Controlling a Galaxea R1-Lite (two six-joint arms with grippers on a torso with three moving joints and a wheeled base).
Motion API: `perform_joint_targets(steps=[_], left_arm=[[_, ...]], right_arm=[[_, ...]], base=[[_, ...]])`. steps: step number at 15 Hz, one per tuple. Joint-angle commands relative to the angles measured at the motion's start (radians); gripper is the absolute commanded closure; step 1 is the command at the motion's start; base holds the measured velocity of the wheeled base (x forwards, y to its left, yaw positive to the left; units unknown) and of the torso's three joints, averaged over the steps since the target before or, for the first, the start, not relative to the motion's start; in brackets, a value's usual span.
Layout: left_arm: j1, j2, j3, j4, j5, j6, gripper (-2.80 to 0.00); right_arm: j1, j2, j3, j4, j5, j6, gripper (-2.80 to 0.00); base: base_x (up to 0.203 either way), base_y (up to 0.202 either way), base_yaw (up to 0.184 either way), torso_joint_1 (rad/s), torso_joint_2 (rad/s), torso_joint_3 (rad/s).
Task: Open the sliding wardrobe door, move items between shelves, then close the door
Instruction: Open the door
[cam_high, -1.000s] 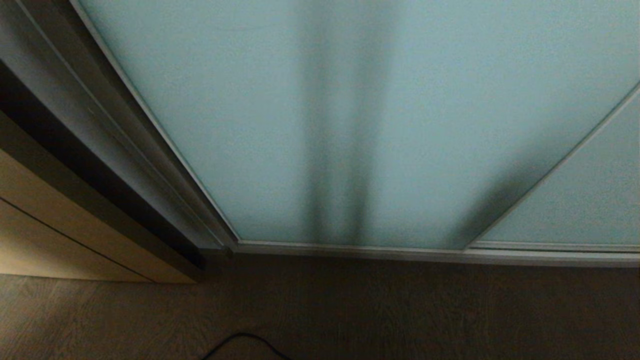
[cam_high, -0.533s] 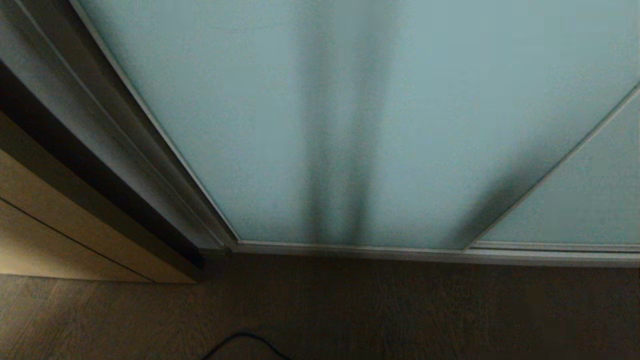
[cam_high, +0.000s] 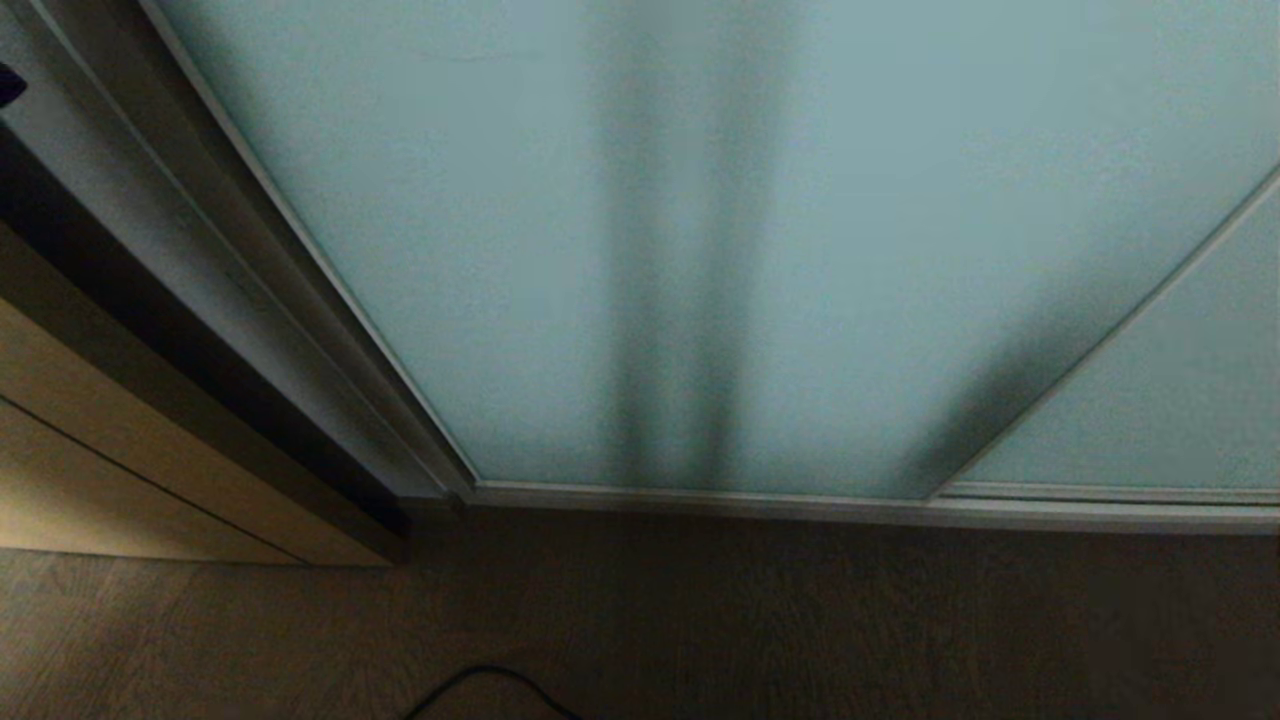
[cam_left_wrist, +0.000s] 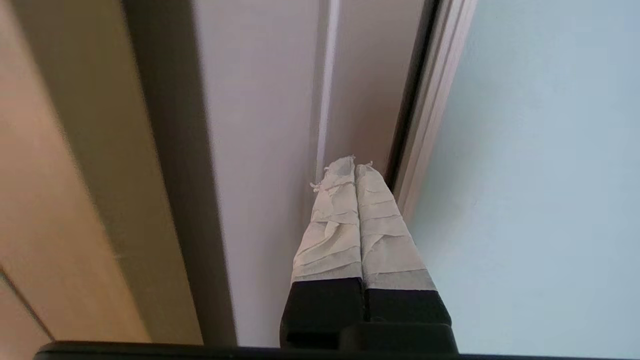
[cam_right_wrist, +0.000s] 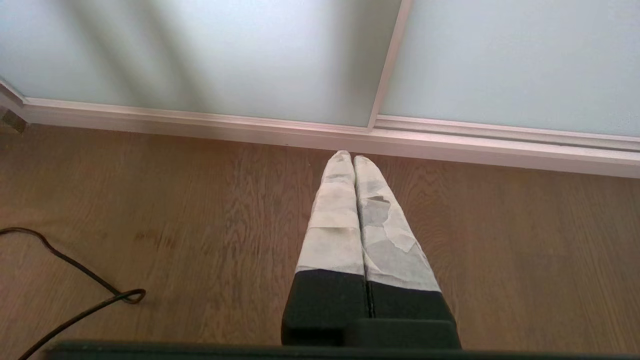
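Note:
The sliding wardrobe door (cam_high: 700, 250) is a frosted pale blue-green pane in a slim light frame, and it fills the head view, standing shut against the left jamb. My left gripper (cam_left_wrist: 355, 167) is shut with nothing in it. Its taped fingertips (cam_left_wrist: 342, 172) point at the pale jamb just beside the door's left frame edge (cam_left_wrist: 430, 125); whether they touch it I cannot tell. My right gripper (cam_right_wrist: 353, 156) is also shut and empty, hanging over the wooden floor just short of the floor track (cam_right_wrist: 320, 135). The items and the shelves are hidden behind the door.
A second frosted panel (cam_high: 1180, 400) overlaps the door on the right. A beige wooden panel (cam_high: 80, 470) stands left of the wardrobe. A black cable (cam_high: 490, 685) lies on the wooden floor (cam_high: 800, 620) in front, with its loop (cam_right_wrist: 75, 280) in the right wrist view.
A small dark shape has come into the head view at the upper left edge. The door, the floor and the cable stand as before.

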Motion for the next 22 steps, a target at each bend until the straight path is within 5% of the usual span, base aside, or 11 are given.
perform_joint_targets(steps=[1,22], left_arm=[[0.000,0.029,-0.008,-0.004,-0.005,0.000,0.00],[-0.006,0.268,-0.122,-0.127,-0.021,0.005,0.00]], right_arm=[[0.000,0.000,0.000,0.000,0.000,0.000,0.00],[0.000,0.001,0.000,0.000,0.000,0.000,0.00]], base=[[0.000,0.000,0.000,0.000,0.00,0.000],[0.000,0.000,0.000,0.000,0.00,0.000]])
